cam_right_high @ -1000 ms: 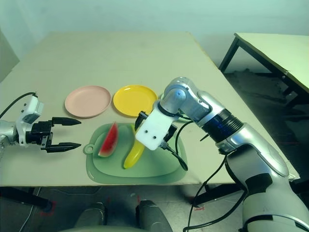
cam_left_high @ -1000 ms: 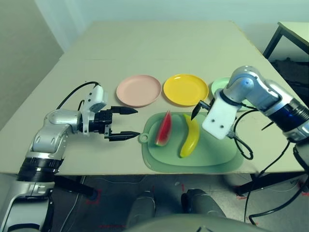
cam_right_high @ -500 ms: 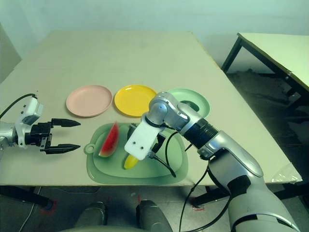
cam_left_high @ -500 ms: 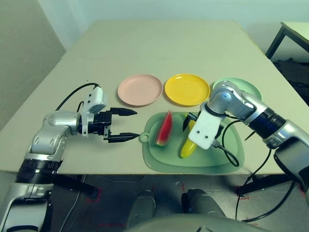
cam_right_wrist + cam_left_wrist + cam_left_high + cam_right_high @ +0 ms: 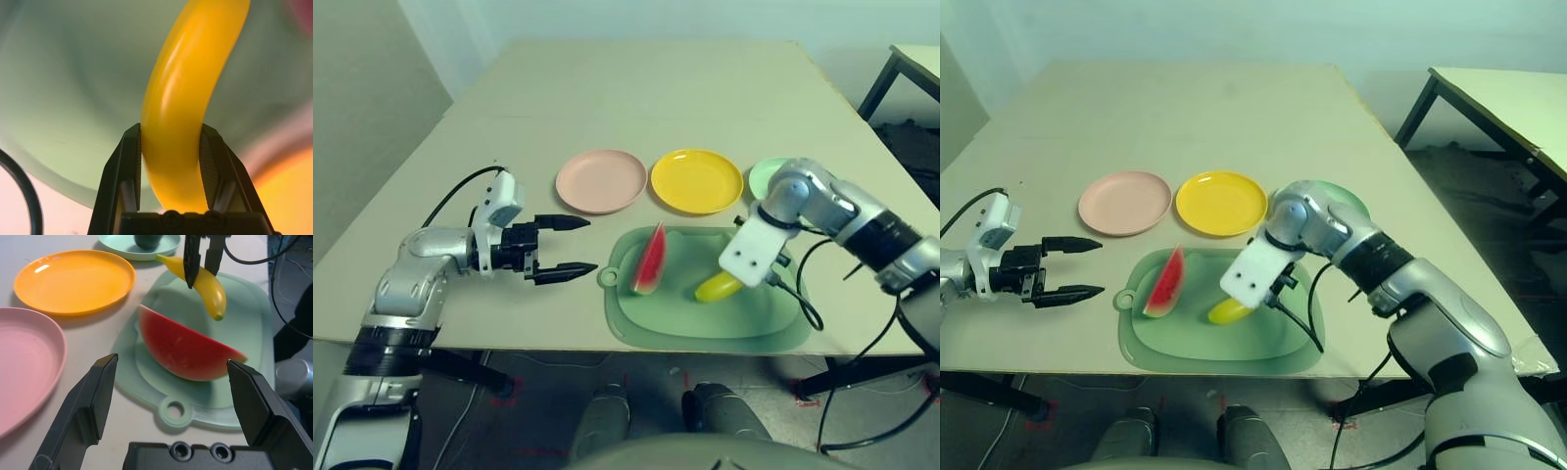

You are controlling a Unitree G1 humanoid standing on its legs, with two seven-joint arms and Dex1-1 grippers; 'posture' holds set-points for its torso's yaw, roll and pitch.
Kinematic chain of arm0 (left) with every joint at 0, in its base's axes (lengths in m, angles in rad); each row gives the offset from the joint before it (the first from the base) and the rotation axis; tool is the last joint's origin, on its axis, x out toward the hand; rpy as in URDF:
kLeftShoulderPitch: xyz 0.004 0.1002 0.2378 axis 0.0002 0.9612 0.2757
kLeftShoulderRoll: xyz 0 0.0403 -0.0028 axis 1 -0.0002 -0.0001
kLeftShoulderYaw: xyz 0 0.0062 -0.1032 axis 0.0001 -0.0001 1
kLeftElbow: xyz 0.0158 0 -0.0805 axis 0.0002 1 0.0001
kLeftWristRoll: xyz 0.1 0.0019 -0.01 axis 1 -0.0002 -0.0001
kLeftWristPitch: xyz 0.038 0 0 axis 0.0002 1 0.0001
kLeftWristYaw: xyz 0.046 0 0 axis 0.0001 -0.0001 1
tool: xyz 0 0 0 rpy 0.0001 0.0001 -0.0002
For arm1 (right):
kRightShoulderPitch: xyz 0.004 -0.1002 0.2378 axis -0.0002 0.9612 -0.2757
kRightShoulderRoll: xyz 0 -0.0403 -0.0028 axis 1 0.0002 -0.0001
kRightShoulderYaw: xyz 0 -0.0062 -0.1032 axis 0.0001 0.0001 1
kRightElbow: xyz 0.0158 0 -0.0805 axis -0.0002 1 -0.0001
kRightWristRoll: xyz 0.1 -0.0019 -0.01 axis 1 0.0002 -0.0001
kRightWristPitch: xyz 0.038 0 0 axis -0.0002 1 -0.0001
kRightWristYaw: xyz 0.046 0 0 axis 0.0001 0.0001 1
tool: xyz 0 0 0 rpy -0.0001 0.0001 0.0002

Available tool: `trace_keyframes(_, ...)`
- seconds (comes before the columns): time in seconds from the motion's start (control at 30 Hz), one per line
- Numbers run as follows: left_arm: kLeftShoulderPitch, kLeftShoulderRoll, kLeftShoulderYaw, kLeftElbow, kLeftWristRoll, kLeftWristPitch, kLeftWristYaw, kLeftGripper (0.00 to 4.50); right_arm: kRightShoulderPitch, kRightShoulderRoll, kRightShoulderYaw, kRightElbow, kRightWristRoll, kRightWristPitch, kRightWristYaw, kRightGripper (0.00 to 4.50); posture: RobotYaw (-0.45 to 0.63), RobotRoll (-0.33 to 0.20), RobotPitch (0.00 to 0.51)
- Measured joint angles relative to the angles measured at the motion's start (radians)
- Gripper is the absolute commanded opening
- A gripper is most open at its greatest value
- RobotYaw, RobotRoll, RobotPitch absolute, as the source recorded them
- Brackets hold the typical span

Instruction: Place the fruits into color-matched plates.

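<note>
- Banana (image 5: 178, 107), yellow and curved, sits clamped between the two black fingers of the right gripper (image 5: 199, 259); the right wrist view shows both pads pressed flat against its sides, above the green mat (image 5: 705, 318).
- Left wrist view shows the banana raised off the mat, its free end drooping toward the watermelon wedge (image 5: 188, 350), which lies on the mat near the ring tab (image 5: 171, 411).
- That same view shows a dark green avocado (image 5: 149, 240) already in the mint green plate (image 5: 122, 242) beyond the mat; from the head camera the right arm covers much of that plate.
- Left gripper (image 5: 568, 247) hovers beside the mat's tab end, fingers spread wide and holding nothing.
- Count: three fruits, namely one banana, one watermelon wedge, one avocado.
- Three plates lie in a row beyond the mat: pink plate (image 5: 601, 181), yellow plate (image 5: 696, 180), then the mint green one; the pink and yellow are bare.
</note>
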Motion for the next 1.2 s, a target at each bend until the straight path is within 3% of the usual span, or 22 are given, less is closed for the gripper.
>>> trace_keyframes(0.27, -0.017, -0.007, 0.003, 0.014, 0.000, 0.077, 0.062, 4.50, -0.224, 0.150, -0.098, 0.423, -0.081, -0.042, -0.121, 1.65, 0.01, 0.000, 0.061)
trace_keyframes(0.47, -0.013, -0.013, 0.006, 0.009, -0.009, 0.096, 0.076, 4.50, -0.246, 0.266, -0.111, 0.669, -0.182, -0.049, -0.367, 1.65, 0.03, 0.000, 0.067)
trace_keyframes(0.67, 0.027, -0.010, 0.012, -0.037, -0.010, 0.096, 0.082, 4.50, -0.249, 0.328, -0.139, 0.751, -0.246, -0.031, -0.573, 1.65, 0.04, 0.000, 0.072)
trace_keyframes(0.7, 0.033, -0.008, 0.012, -0.048, -0.011, 0.096, 0.082, 4.50, -0.247, 0.332, -0.139, 0.756, -0.261, -0.025, -0.599, 1.73, 0.04, 0.000, 0.072)
trace_keyframes(0.83, 0.045, 0.008, 0.018, -0.067, -0.015, 0.098, 0.085, 4.50, -0.242, 0.335, -0.143, 0.778, -0.303, 0.003, -0.680, 3.00, 0.04, 0.000, 0.071)
trace_keyframes(0.97, 0.052, 0.010, 0.028, -0.075, -0.018, 0.092, 0.087, 4.50, -0.241, 0.309, -0.220, 0.782, -0.282, 0.038, -0.691, 4.47, 0.05, 0.000, 0.067)
trace_keyframes(1.07, 0.050, 0.010, 0.037, -0.076, -0.028, 0.082, 0.087, 4.50, -0.240, 0.279, -0.292, 0.779, -0.237, 0.076, -0.663, 4.47, 0.04, 0.000, 0.060)
trace_keyframes(1.2, 0.030, 0.010, 0.036, -0.073, -0.029, 0.053, 0.079, 4.50, -0.216, 0.241, -0.470, 0.727, -0.087, 0.157, -0.575, 4.47, 0.02, 0.000, 0.053)
